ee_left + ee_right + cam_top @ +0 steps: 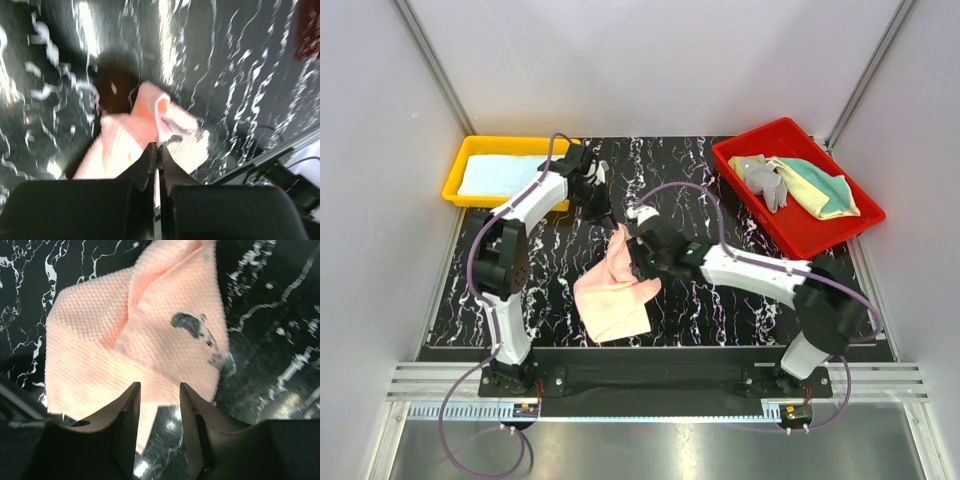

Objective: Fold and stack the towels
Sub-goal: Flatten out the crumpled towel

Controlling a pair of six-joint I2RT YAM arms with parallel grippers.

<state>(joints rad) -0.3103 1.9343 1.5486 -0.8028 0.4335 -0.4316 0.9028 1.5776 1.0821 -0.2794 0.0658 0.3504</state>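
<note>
- We see the pink towel lying crumpled on the black marbled table, midway between the two arms, with its far corner drawn up off the surface.
- The left gripper has its jaws pressed fully together at that raised corner and appears to pinch the cloth; in its wrist view the towel hangs just beyond the fingertips.
- The right gripper stands about half open with nothing between its jaws, just beside the towel's edge.
- We can make out a small dark mark on the pink cloth.
- A light blue towel lies in the yellow bin.
- A heap of towels in grey, yellow and teal-green sits in the red bin.
</note>
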